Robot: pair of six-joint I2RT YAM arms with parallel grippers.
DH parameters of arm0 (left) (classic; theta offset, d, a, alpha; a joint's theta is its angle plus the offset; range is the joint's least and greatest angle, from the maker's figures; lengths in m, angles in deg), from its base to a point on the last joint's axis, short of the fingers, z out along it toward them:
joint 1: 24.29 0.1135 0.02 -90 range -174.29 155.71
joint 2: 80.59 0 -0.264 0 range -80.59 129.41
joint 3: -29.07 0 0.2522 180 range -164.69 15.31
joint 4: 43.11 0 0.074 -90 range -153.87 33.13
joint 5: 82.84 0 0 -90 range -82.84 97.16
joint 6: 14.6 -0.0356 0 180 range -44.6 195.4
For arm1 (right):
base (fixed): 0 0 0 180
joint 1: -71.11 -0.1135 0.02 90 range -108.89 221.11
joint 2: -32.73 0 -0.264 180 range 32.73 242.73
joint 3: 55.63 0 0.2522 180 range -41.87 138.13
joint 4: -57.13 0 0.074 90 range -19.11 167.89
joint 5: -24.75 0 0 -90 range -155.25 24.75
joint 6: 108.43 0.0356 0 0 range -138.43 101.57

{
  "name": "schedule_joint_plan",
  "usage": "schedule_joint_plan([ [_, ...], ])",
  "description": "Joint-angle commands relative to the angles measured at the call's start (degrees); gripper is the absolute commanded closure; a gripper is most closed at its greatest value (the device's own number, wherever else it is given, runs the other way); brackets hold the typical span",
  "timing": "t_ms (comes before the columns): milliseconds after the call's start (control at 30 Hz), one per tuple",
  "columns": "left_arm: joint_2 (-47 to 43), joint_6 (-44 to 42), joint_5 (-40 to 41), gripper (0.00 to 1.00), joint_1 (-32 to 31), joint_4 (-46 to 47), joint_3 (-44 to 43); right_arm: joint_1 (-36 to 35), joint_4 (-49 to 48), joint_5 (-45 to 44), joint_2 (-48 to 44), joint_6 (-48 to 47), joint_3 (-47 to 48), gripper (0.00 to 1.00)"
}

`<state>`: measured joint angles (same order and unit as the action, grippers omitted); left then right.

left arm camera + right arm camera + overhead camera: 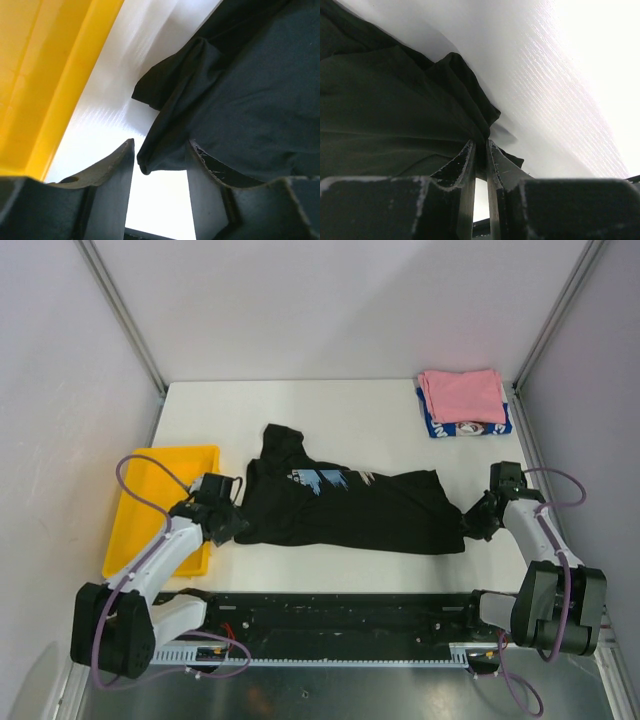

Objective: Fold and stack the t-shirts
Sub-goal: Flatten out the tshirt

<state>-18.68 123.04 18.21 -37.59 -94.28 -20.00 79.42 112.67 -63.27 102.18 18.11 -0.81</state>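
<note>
black t-shirt (350,508), long axis left-right, right tool (468,522) pinching its edge

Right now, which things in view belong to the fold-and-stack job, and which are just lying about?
Belongs to the job:
black t-shirt, spread out, one end pinched by the right gripper, the other end between the fingers of the open left gripper
pink t-shirt, folded, on top of the blue-and-white t-shirt

Lying about:
yellow tray, left of the black t-shirt
</note>
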Motion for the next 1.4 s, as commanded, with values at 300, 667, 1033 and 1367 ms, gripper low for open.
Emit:
schedule_joint_plan([
  [300, 1.9, -1.5, 1.2, 0.99, -0.3, 6.6, -3.6, -0.1, -1.7, -1.7, -0.2, -0.3, 1.1, 0.88],
  [667, -5.2, -7.3, 1.2, 1.00, 1.9, 4.9, -14.9, 1.6, 1.6, -7.6, -4.2, -1.5, 12.5, 0.99],
  [1033, 0.6, -5.3, 3.8, 1.00, 4.1, 4.9, -44.5, 3.7, -4.2, -8.8, -0.4, 1.9, 40.9, 1.00],
  [1367, -4.2, -7.0, 4.9, 1.00, 4.2, 4.6, -49.3, 5.6, 0.0, 3.2, 0.3, -4.5, 45.6, 0.95],
])
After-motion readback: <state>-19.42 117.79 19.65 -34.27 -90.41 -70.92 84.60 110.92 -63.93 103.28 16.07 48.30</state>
